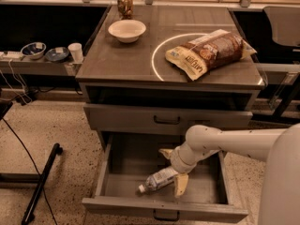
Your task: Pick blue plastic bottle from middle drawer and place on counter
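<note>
The blue plastic bottle [158, 180] lies on its side in the open middle drawer [117, 189], white cap pointing front-left. My gripper [172, 169] is down inside the drawer at the bottle's right end. One cream finger [181, 184] shows on the near side of the bottle and the other [165, 153] on the far side, so the open fingers straddle the bottle's base. The counter [126, 55] above carries a thin white circle outline.
On the counter stand a white bowl [127, 30], a brown-filled jar [124, 5] and a snack bag [206, 52] lying over the circle. The shallower drawer [166, 118] above is shut. A side shelf at left holds bowls [33, 49] and a cup [75, 51]. A black pole [41, 182] lies on the floor.
</note>
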Robot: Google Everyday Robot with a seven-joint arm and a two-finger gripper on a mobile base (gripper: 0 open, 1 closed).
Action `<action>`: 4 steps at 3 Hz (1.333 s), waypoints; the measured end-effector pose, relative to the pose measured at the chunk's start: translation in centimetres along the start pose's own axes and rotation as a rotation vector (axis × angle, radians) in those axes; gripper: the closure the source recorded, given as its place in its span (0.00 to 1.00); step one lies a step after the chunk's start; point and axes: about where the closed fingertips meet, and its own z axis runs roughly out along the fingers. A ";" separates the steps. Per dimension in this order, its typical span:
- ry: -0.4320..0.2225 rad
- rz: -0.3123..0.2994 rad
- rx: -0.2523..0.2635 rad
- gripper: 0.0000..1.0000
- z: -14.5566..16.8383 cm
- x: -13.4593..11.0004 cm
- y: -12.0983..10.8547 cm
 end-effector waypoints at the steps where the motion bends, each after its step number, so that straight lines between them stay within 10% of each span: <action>1: 0.015 0.010 -0.018 0.00 2.3 1.7 -0.7; 4: -0.028 -0.016 -0.072 0.65 8.0 2.3 -0.8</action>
